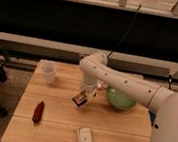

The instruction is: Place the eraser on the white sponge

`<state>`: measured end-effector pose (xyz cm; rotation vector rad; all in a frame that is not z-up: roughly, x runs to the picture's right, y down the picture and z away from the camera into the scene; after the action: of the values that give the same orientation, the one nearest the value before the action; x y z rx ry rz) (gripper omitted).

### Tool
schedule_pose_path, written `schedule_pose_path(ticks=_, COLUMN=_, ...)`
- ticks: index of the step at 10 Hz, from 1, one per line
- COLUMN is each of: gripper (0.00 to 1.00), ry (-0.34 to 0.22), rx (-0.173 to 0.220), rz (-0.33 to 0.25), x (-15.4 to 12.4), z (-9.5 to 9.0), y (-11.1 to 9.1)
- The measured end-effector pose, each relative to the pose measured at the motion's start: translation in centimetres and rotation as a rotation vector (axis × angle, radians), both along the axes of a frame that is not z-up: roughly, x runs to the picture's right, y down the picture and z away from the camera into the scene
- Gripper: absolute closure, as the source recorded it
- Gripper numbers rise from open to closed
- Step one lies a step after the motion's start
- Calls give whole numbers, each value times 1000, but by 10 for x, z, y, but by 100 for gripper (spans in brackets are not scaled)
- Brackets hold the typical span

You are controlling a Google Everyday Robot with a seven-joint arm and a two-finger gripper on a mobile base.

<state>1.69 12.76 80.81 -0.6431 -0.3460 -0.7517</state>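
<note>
we see the gripper point(84, 96) pinching the eraser point(80, 99) mid-table; carrying step, we judge. next we need travel toward five o'clock, over the white sponge point(86, 138), then release.

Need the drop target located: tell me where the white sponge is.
In the camera view the white sponge lies flat near the table's front edge, right of the reddish-brown object, below the end effector with the eraser.
</note>
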Motion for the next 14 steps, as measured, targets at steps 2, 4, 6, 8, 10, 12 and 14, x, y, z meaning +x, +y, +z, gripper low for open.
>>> schedule_pose_path(ticks=2, gripper=100, ry=-10, rx=3, rz=-4, x=7, z=-16, y=13)
schedule_pose_path(ticks=4, gripper=100, ry=-14, rx=6, rz=-3, x=15, z=-29, y=23)
schedule_pose_path(ticks=6, gripper=100, ry=-15, rx=6, rz=-1, x=23, z=-40, y=32)
schedule_pose_path(ticks=8, gripper=100, ry=-4, rx=-5, rz=8, x=35, z=-47, y=46)
schedule_pose_path(ticks=10, gripper=100, ry=4, rx=-17, rz=7, x=38, z=-51, y=62)
schedule_pose_path(ticks=12, gripper=100, ry=-4, rx=-12, rz=3, x=39, z=-50, y=72)
schedule_pose_path(ticks=14, gripper=100, ry=-23, rx=-4, rz=-3, x=41, z=-52, y=87)
